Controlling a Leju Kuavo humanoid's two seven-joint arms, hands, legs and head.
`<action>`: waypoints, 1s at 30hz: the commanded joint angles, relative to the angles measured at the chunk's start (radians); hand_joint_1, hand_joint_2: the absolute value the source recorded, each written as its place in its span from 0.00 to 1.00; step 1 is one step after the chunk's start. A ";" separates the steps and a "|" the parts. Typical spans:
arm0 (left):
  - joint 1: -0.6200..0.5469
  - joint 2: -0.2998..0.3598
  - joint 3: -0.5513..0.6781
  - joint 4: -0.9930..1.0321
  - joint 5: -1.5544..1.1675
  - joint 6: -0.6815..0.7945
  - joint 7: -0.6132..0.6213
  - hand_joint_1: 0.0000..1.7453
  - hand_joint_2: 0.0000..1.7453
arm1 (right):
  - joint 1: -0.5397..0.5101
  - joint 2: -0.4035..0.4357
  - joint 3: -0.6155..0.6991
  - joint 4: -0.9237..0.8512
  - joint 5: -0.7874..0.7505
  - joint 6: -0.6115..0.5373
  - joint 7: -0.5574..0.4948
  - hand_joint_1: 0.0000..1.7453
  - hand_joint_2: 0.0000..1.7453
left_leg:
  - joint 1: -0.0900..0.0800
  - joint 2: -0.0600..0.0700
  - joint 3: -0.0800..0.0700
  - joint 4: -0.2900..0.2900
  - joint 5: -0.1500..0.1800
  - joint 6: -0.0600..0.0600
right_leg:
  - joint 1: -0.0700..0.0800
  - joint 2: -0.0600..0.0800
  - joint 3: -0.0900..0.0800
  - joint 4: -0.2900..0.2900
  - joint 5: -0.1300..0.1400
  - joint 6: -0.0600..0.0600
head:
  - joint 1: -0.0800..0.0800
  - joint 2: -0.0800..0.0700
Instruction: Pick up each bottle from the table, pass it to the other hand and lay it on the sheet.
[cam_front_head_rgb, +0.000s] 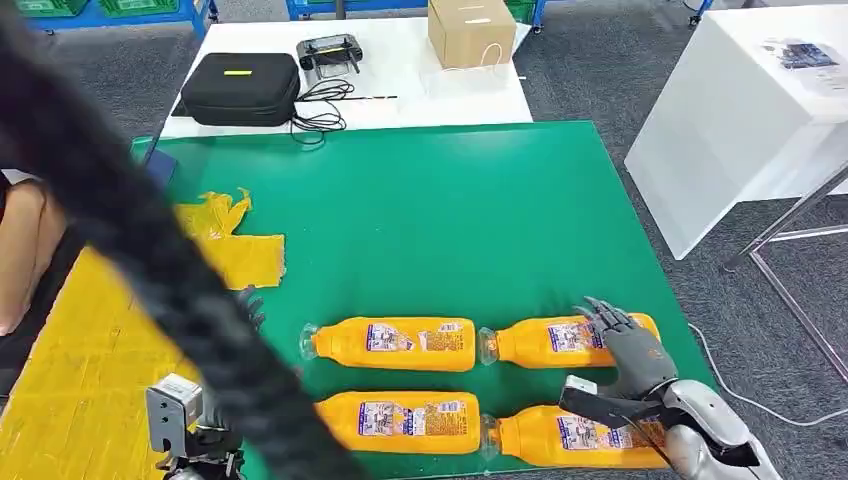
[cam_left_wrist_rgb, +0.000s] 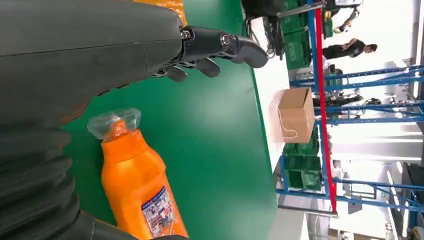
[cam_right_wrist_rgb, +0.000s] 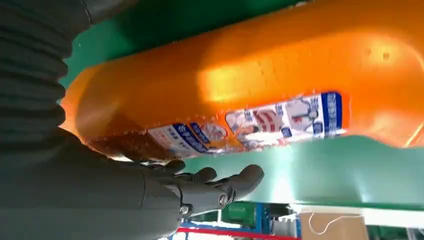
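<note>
Room: grey carpet floor, with a white table (cam_front_head_rgb: 420, 70) beyond my green table (cam_front_head_rgb: 440, 220); the white one carries a black case (cam_front_head_rgb: 242, 88), a controller (cam_front_head_rgb: 330, 50), a tangle of cable (cam_front_head_rgb: 322, 108) and a cardboard box (cam_front_head_rgb: 470, 30). A second white table (cam_front_head_rgb: 740, 110) stands off to my right.
Blue racks: I see them with green crates far back in the left wrist view (cam_left_wrist_rgb: 320, 150).
Sheet: yellow sheet (cam_front_head_rgb: 90, 350) lies at the left side of the green table, a crumpled yellow bag (cam_front_head_rgb: 225, 225) at its far edge.
Bottles: four orange bottles lie on their sides in two rows of two on the green top, none on the sheet. Far left bottle (cam_front_head_rgb: 395, 343), far right bottle (cam_front_head_rgb: 565, 341), near left bottle (cam_front_head_rgb: 400, 420), near right bottle (cam_front_head_rgb: 570, 437).
Right hand: my right hand (cam_front_head_rgb: 625, 340) rests over the base end of the far right bottle, fingers spread and lying across it. From the wrist camera the fingers (cam_right_wrist_rgb: 220, 182) look open under the orange body; I see no closed grip.
Left hand: my left hand (cam_left_wrist_rgb: 210, 47) hangs above the green top near the far left bottle's neck, fingers loosely apart, holding nothing.
Obstruction: a blurred black cable (cam_front_head_rgb: 150, 250) crosses the head view on the left.
</note>
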 joint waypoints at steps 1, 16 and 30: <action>-0.040 -0.015 0.001 0.098 0.017 -0.011 -0.001 0.00 1.00 | -0.055 -0.034 0.097 0.117 -0.008 0.020 0.002 0.00 1.00 | 0.000 0.000 0.002 -0.001 0.000 0.000 | 0.000 0.000 0.003 -0.002 0.000 0.000 | 0.000 0.000; -0.037 -0.018 0.004 0.098 0.022 -0.013 0.000 0.00 1.00 | -0.067 -0.036 0.109 0.127 0.015 0.009 0.024 0.08 1.00 | 0.001 0.001 0.006 -0.001 -0.001 0.000 | 0.001 -0.001 0.006 -0.003 -0.001 -0.001 | 0.000 0.000; -0.019 -0.030 0.016 0.084 0.028 -0.012 0.010 0.00 1.00 | -0.137 -0.016 0.133 0.189 0.182 -0.030 0.203 0.91 1.00 | 0.001 0.001 0.006 -0.001 -0.001 0.000 | 0.001 0.001 0.006 -0.003 0.000 -0.001 | 0.000 0.000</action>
